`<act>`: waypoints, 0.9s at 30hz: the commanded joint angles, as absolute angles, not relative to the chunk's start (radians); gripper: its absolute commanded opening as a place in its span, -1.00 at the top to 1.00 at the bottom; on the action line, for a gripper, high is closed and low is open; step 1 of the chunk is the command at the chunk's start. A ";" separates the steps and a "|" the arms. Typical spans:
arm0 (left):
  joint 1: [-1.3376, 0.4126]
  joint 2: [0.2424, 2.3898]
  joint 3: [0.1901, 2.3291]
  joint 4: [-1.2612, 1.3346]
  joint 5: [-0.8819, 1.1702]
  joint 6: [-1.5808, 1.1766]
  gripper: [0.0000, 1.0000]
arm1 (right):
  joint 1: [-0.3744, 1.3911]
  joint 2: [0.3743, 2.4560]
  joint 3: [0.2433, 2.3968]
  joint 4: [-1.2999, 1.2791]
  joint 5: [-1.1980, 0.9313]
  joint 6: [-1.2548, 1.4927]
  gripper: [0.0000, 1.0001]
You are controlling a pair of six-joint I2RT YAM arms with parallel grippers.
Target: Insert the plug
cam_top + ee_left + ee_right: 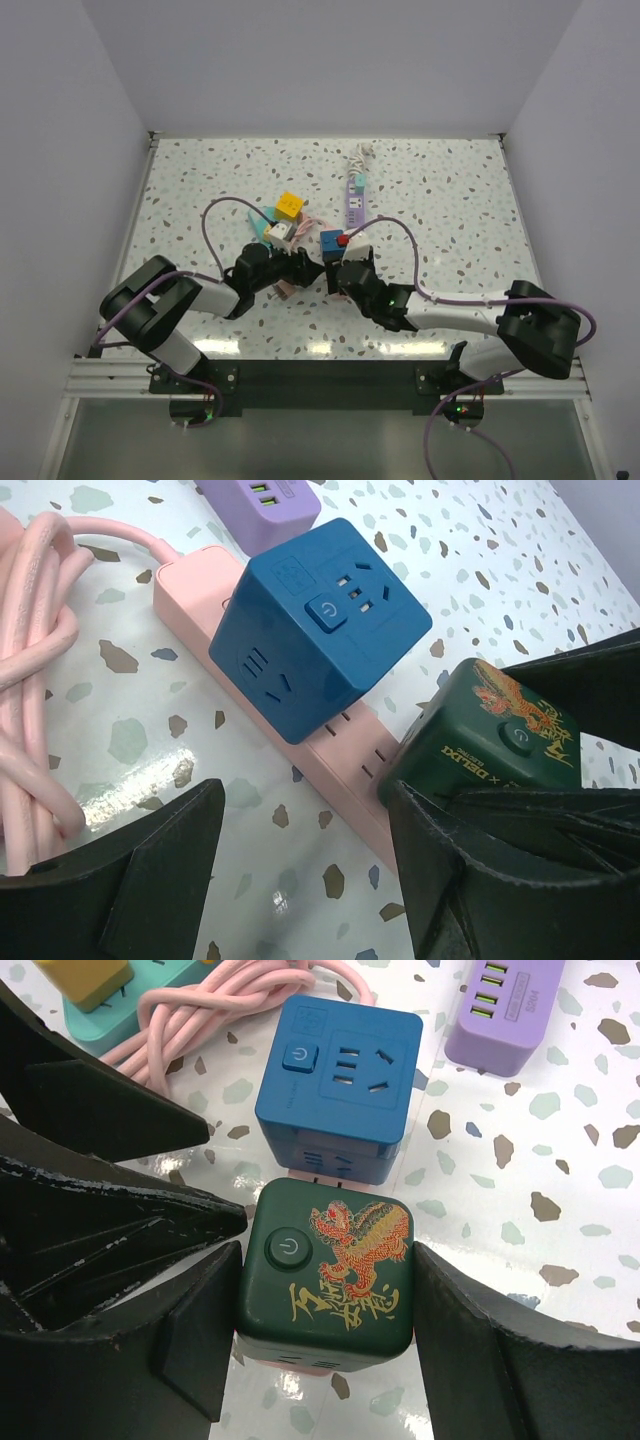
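Observation:
A dark green cube plug (325, 1270) with a gold and red dragon print sits on the pink power strip (345, 755). My right gripper (325, 1305) is shut on it, one finger pressed on each side. A blue cube socket (338, 1085) is plugged into the same strip just beyond it. My left gripper (300, 880) stands open low over the table beside the strip, with nothing held between its fingers. Its right finger (450, 880) is close to the green cube (490, 740). In the top view both grippers (300, 265) (340, 272) meet mid-table.
A purple power strip (356, 195) lies farther back. A yellow cube (289, 206) sits on a teal strip (262, 232) at the left. The coiled pink cord (35, 680) lies left of the strip.

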State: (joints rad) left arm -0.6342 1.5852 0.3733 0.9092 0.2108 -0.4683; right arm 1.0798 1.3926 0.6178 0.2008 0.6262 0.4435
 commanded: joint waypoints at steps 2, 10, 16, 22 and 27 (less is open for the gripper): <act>-0.621 1.552 0.365 0.928 0.224 -0.446 -0.43 | 1.114 1.411 0.549 0.152 0.413 0.480 1.00; -0.611 1.532 0.357 0.928 0.224 -0.454 -0.43 | 1.161 1.410 0.523 0.158 0.443 0.489 1.00; -0.601 1.525 0.356 0.919 0.224 -0.454 -0.43 | 1.195 1.431 0.534 0.135 0.477 0.497 1.00; -0.592 1.519 0.347 0.923 0.230 -0.457 -0.42 | 1.216 1.454 0.531 0.129 0.492 0.515 1.00; -0.586 1.505 0.342 0.923 0.233 -0.459 -0.43 | 1.223 1.497 0.532 0.133 0.489 0.540 1.00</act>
